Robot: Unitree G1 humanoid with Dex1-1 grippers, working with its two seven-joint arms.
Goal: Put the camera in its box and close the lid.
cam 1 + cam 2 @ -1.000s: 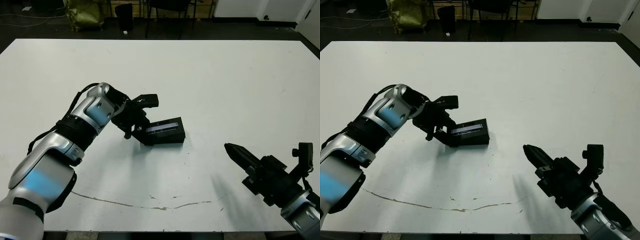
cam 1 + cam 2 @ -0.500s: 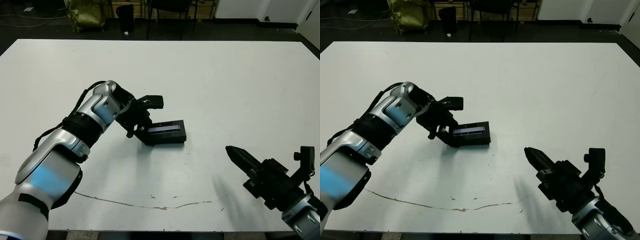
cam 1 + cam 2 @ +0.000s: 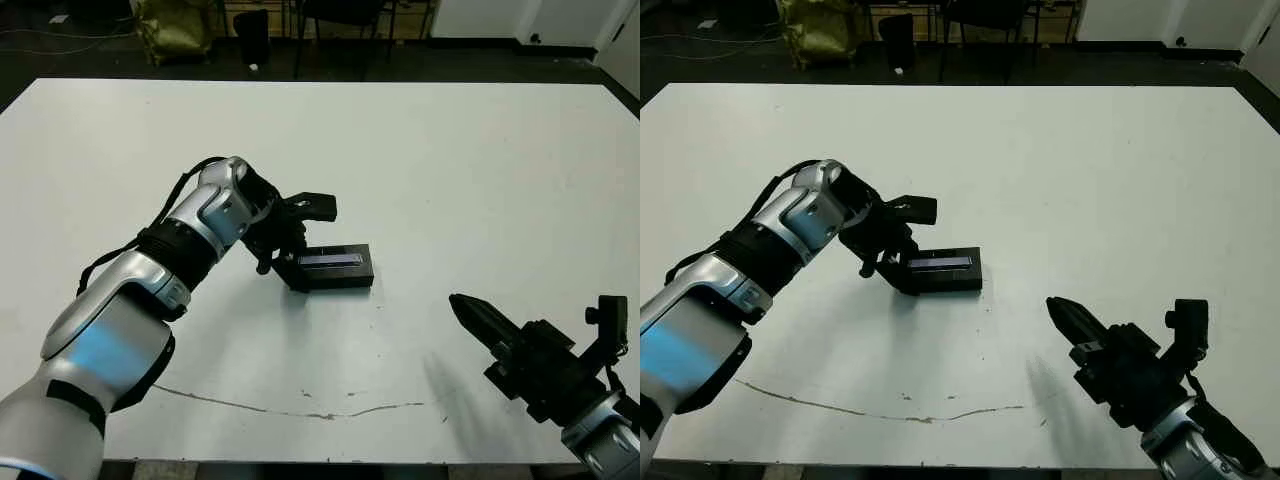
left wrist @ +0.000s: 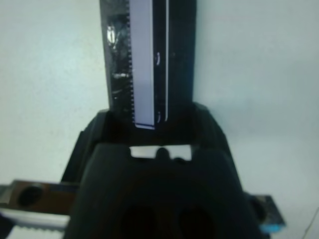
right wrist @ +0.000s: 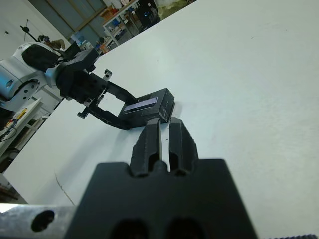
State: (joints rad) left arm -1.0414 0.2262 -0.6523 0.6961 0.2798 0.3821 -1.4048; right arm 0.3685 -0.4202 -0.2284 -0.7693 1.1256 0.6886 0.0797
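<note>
Between left tool [image 3: 290,270] fingers, lid [image 3: 334,266] end, flat on table [image 3: 480,160]

Black lid [image 3: 335,266] with a silvery-blue stripe on a white table [image 3: 450,160].

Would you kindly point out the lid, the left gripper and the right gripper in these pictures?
lid [image 3: 331,258]: left eye view, on the pale stripe along its top.
left gripper [image 3: 297,250]: left eye view, midway between its fingertips, at the lid's end.
right gripper [image 3: 1058,309]: right eye view, at its closed fingertips.
</note>
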